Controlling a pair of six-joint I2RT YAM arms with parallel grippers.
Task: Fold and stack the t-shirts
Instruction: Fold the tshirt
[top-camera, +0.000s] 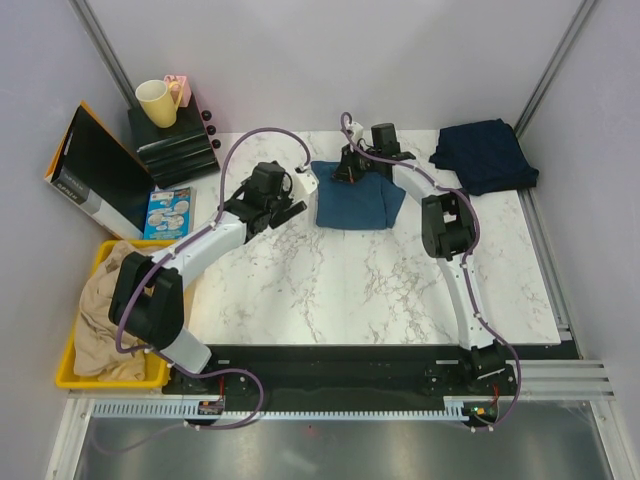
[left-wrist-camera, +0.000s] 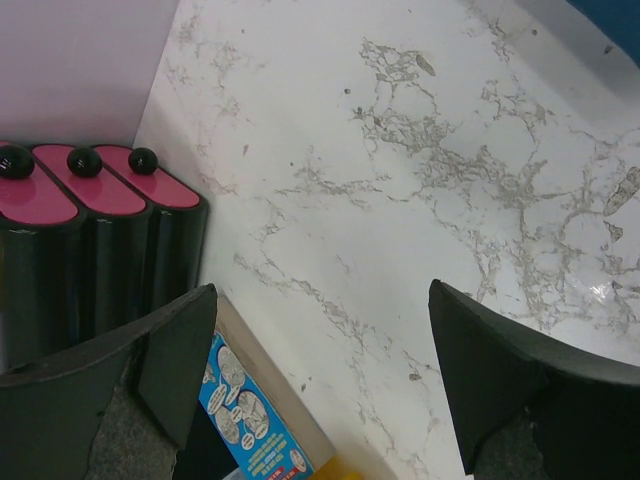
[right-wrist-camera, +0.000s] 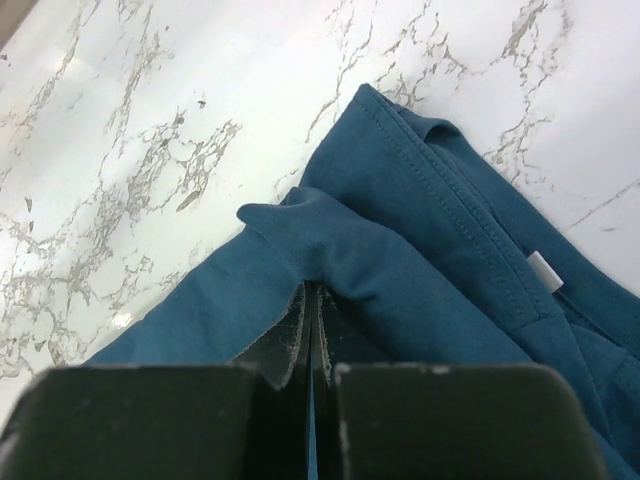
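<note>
Steel-blue cloth t-shirt (right-wrist-camera: 420, 260), mid-fold: right jaws clamped on its raised edge; left jaws wide, empty. Next: likely let go of edge.

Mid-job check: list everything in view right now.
table: one, white marble, centre
steel-blue t-shirt: one, medium blue, folded, far middle
navy t-shirt: one, dark navy, folded, far right corner
containers: three, black with pink tops, far left corner
mug: one, pale yellow, atop the containers
box: one, black, leaning at left wall
booklet: one, blue, beside the table's left edge
bin: one, yellow, left of the table
cloth: one heap, beige, in the bin
left gripper: one, black, open, over bare marble
right gripper: one, black, shut on the steel-blue t-shirt
</note>
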